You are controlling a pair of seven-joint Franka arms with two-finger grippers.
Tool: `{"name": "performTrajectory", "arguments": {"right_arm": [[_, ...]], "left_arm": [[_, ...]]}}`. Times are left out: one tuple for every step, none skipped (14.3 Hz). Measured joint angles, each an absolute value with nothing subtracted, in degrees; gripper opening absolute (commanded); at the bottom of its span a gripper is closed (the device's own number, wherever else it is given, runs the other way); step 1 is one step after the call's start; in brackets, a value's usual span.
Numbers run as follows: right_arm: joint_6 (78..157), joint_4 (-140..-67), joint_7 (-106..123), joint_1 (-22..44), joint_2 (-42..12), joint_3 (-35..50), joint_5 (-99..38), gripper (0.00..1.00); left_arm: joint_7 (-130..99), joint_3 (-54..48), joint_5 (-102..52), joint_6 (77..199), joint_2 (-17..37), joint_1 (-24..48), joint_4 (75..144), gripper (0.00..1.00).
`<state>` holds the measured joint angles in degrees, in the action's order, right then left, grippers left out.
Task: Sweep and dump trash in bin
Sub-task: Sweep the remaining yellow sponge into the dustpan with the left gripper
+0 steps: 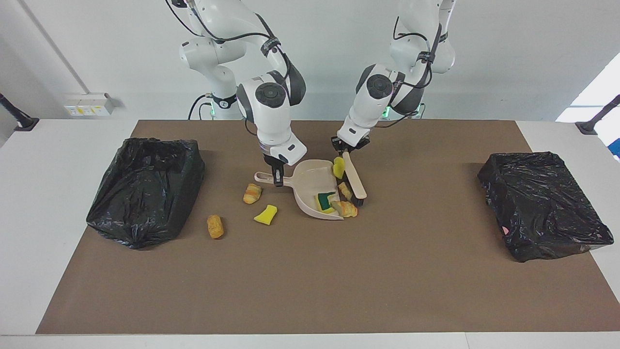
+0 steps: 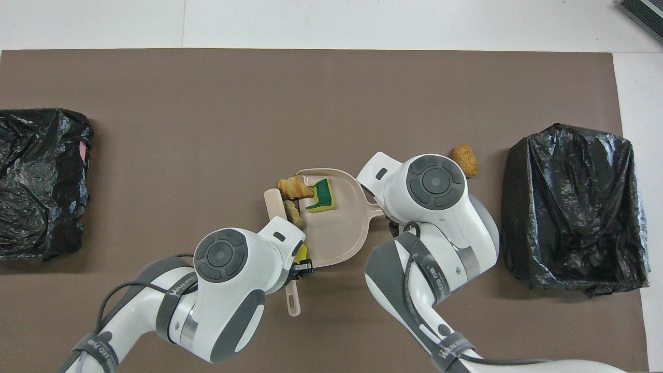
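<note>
My right gripper (image 1: 277,180) is shut on the handle of the beige dustpan (image 1: 310,182), which rests on the brown mat. My left gripper (image 1: 345,149) is shut on the handle of the beige hand brush (image 1: 357,183), which lies along the pan's mouth. In the pan or at its mouth are a yellow-and-green sponge (image 1: 325,201), a croissant piece (image 1: 345,209), a small bread piece (image 1: 345,190) and a yellow sponge chunk (image 1: 338,167). Loose on the mat toward the right arm's end lie a croissant piece (image 1: 252,193), a yellow sponge (image 1: 266,214) and a bread piece (image 1: 215,226). The overhead view shows the pan (image 2: 336,233), the yellow-and-green sponge (image 2: 322,197) and the bread piece (image 2: 464,159).
A black-bag-lined bin (image 1: 145,189) stands at the right arm's end of the mat; it also shows in the overhead view (image 2: 575,207). A second black-lined bin (image 1: 542,203) stands at the left arm's end. In the overhead view my arms hide two of the loose scraps.
</note>
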<state>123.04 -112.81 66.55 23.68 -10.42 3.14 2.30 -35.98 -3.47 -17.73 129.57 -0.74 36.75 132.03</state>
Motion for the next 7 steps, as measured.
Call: {"name": "performTrajectory", "arguments": {"right_arm": [[123.0,-112.8,66.5,23.7,-10.4,3.1,2.3,0.00],[123.0,-112.8,66.5,23.7,-10.4,3.1,2.3,0.00],[123.0,-112.8,66.5,23.7,-10.4,3.1,2.3,0.00],[123.0,-112.8,66.5,23.7,-10.4,3.1,2.3,0.00],[123.0,-112.8,66.5,23.7,-10.4,3.1,2.3,0.00],[123.0,-112.8,66.5,23.7,-10.4,3.1,2.3,0.00],[123.0,-112.8,66.5,23.7,-10.4,3.1,2.3,0.00]], "left_arm": [[-36.1,-3.5,-18.5,130.3,-0.5,37.3,131.7,0.00],[-36.1,-3.6,-19.0,130.6,-0.3,37.5,131.2,0.00],[-36.2,-3.7,-19.3,130.6,0.1,37.5,130.5,0.00],[-36.2,-3.7,-19.3,130.4,0.3,37.5,129.9,0.00],[-36.2,-3.6,-19.4,129.8,0.3,37.5,129.5,0.00],[-36.2,-3.5,-19.4,128.3,0.3,37.4,128.8,0.00],[-36.2,-3.4,-19.4,126.1,0.0,37.1,127.7,0.00]]}}
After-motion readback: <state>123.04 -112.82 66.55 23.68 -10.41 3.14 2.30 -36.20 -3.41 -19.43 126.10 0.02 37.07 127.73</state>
